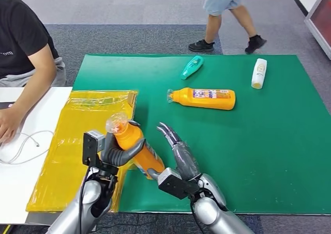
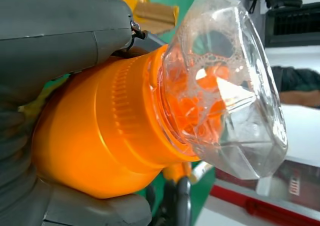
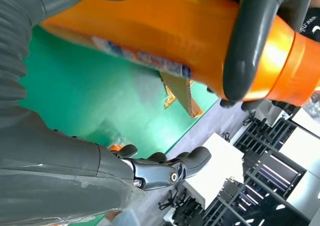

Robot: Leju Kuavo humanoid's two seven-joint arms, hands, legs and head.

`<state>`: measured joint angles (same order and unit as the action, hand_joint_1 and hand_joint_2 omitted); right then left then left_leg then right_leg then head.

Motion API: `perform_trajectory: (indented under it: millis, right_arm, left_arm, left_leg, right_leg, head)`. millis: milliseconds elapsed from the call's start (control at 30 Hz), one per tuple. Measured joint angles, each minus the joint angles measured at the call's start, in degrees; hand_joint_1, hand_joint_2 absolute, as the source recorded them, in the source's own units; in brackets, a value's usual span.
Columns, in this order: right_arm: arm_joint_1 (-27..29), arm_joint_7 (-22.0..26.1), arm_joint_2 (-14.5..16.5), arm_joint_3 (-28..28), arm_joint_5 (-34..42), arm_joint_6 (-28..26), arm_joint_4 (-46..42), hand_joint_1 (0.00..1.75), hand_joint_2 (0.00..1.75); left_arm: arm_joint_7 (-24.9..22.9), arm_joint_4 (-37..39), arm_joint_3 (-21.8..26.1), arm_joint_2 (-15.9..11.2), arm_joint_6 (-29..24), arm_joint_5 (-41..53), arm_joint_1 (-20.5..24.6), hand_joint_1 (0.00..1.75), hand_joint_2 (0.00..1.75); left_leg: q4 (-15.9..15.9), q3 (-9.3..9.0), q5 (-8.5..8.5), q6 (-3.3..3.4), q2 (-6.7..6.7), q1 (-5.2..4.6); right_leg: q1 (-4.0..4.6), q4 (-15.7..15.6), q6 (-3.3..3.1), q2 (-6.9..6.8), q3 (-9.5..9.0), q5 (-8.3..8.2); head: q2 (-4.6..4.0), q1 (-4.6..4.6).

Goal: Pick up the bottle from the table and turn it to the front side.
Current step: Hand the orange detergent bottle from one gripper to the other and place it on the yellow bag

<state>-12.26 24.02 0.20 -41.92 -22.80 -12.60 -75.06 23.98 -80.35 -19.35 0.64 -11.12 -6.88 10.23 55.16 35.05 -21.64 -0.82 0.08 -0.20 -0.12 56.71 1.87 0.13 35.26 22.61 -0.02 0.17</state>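
Orange plastic bottle with clear cap (image 1: 132, 141), judged rigid and slick, is gripped mid-body by left hand (image 1: 117, 154); right hand (image 1: 177, 151), fingers spread, at three o'clock.

Bright, even overhead light fills the room, flattening the green mat (image 1: 242, 156) and leaving only short, soft shadows under the orange bottle lying on it (image 1: 202, 98) and beneath the left hand (image 1: 117, 154). Glare ripples across the crinkled yellow plastic sheet (image 1: 78, 141), and the white table surface (image 1: 23, 156) is close to washed out. The head view is sharp at centre, with the mat's far edge bowing slightly. Up close in the left wrist view, the held bottle's clear cap (image 2: 226, 86) catches white highlights, while the background behind it goes soft. In the right wrist view the held bottle (image 3: 158, 31) shines with a hot streak, and nearby grey fingers (image 3: 245, 41) blur slightly.
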Motion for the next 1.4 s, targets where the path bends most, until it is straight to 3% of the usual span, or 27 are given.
perform_trajectory:
  millis: [267, 600, 833, 1033, 1400]
  right_arm:
    - [0.42, 0.37, 0.00, 0.19, -0.03, 0.29, 0.00, 0.00, 1.75]
    - [1.97, 1.23, 0.15, 1.81, -0.99, 1.78, -0.38, 0.00, 1.75]
    - [2.66, 1.84, 0.60, 3.30, -2.17, 3.34, -0.48, 0.00, 1.75]
    - [2.83, 1.90, 1.04, 3.56, -3.21, 4.02, -0.48, 0.00, 1.75]
    - [2.91, 0.59, 1.26, 3.81, -3.91, 3.87, -0.28, 0.00, 1.75]
  left_arm:
    - [-3.17, -1.87, 0.14, -3.68, 0.88, 6.63, 0.97, 1.75, 1.75]
    - [-9.34, -2.53, -0.01, -10.98, 9.00, 22.11, 6.04, 1.75, 1.75]
    - [-10.73, -1.70, -1.01, -15.10, 13.40, 32.11, 10.66, 1.75, 1.75]
    - [-10.55, 0.74, -2.69, -15.59, 13.46, 35.74, 12.50, 1.75, 1.75]
    - [-10.41, 4.91, -6.19, -14.06, 17.59, 34.54, 14.00, 1.75, 1.75]
  left_leg:
    - [0.00, -0.01, 0.02, -0.02, 0.00, 0.01]
    - [0.00, -0.04, 0.10, -0.14, 0.02, 0.02]
    - [0.00, -0.07, 0.16, -0.23, 0.03, 0.08]
    - [0.00, -0.08, 0.19, -0.25, 0.03, 0.10]
    - [-0.04, -0.56, 0.05, -0.28, 0.03, 0.09]
  right_leg:
    - [0.01, 0.00, 0.00, 0.00, 0.00, 0.00]
    - [0.04, 0.02, -0.14, 0.03, 0.01, -0.10]
    - [0.10, 0.03, -0.22, 0.04, 0.02, -0.15]
    - [0.10, 0.03, -0.21, 0.04, -0.01, -0.17]
    - [0.09, 0.03, -0.25, 0.06, -0.48, -0.13]
  head:
    - [0.00, 0.00]
    - [0.00, 0.00]
    - [0.00, -0.01]
    - [0.00, 0.00]
    - [0.00, -0.01]
